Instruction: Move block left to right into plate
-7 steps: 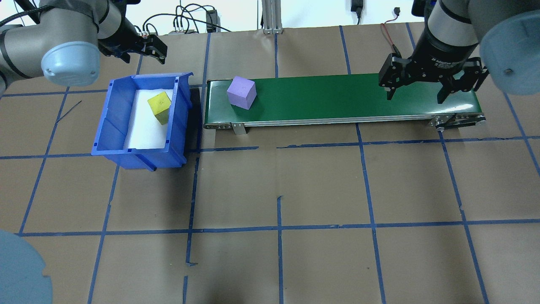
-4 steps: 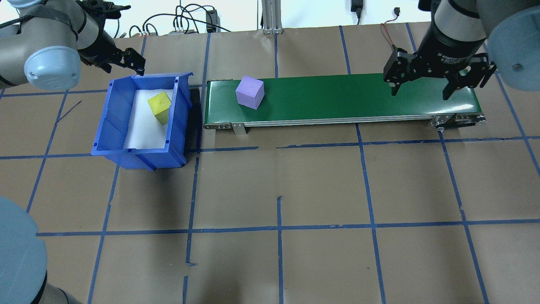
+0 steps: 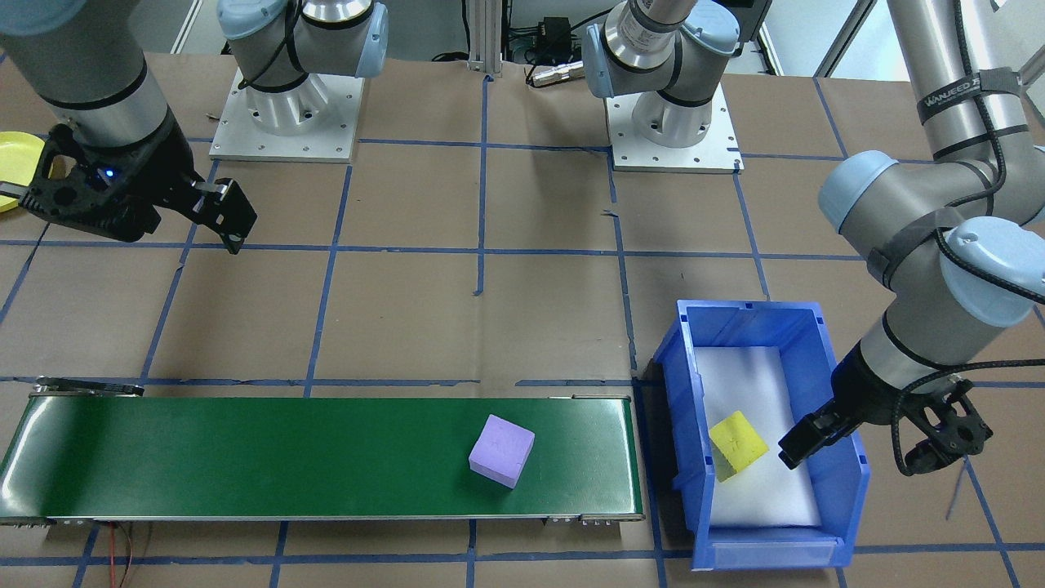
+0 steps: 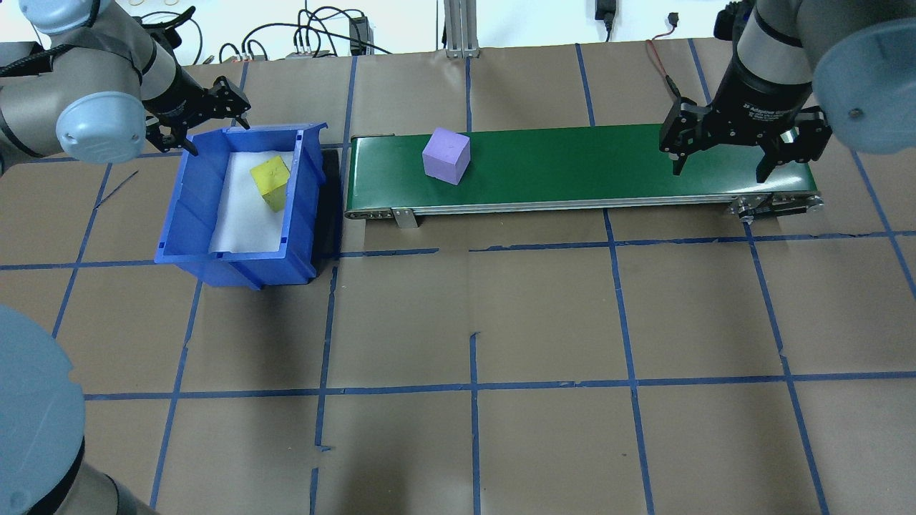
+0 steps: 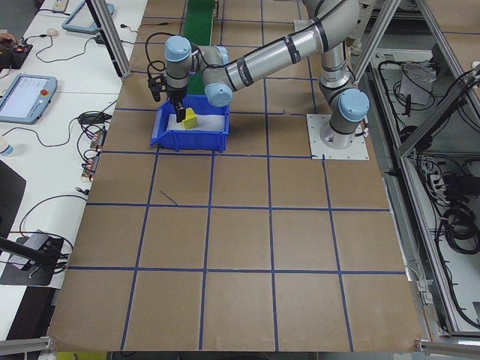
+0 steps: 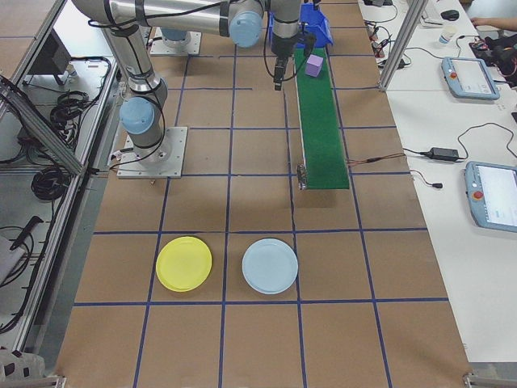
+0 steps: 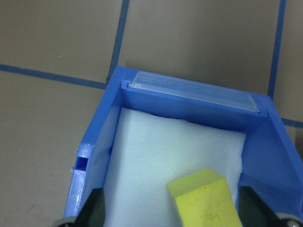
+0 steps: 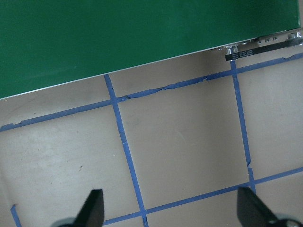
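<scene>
Overhead exterior: purple block point(image 4: 446, 156) farther along the green conveyor belt point(image 4: 572, 166) than a second ago, now a fair way clear of the belt's bin-side end, riding toward the right claw point(image 4: 719, 146). Right claw wide open, poised at the belt's far end, block well short of it. Likely meaning: transfer underway, pickup at the far end next, plate step not yet begun.

Left claw point(image 4: 207, 118) back over the rear rim of the blue bin point(image 4: 187, 207), lower and nearer than a moment before; fingers spread, nothing held. Probably lining up on the next block.

Containers: blue bin lined with white foam, one yellow block point(image 4: 270, 183) tilted inside, just below and ahead of left claw per wrist view. Yellow plate point(image 6: 184, 263) bare on the worktop, well away from both claws, beyond the conveyor's end; pale blue plate point(image 6: 270, 266) beside it, also bare.
</scene>
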Motion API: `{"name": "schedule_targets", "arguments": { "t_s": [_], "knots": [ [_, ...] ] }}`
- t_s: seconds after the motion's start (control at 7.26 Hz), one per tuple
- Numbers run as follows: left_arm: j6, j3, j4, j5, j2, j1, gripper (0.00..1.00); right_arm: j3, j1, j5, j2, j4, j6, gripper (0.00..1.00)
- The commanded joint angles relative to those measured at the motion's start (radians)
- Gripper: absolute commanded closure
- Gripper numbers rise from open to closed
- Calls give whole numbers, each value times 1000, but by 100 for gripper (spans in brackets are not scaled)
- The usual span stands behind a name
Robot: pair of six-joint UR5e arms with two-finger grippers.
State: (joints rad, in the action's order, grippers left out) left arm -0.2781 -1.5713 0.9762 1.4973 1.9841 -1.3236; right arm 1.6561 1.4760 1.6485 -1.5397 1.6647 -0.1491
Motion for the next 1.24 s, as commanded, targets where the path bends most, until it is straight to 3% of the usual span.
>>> {"name": "schedule_targets", "arguments": {
  "t_s": [0.0,0.14,0.55,0.69,1.1],
  "knots": [
    [-182,-9,-2,-29,8,-2,0,59,-54,4,53,132,3,0],
    [-225,-7,-4,-64,15,-8,0,68,-59,5,73,188,-3,0],
    [-254,-6,-40,-68,54,-46,0,59,-150,-36,159,308,9,0],
    [-248,-7,-39,-68,67,-46,0,57,-195,-99,164,309,32,0],
    [-237,-30,-34,-66,90,-46,0,53,-259,-212,217,354,134,0]
  ]
}}
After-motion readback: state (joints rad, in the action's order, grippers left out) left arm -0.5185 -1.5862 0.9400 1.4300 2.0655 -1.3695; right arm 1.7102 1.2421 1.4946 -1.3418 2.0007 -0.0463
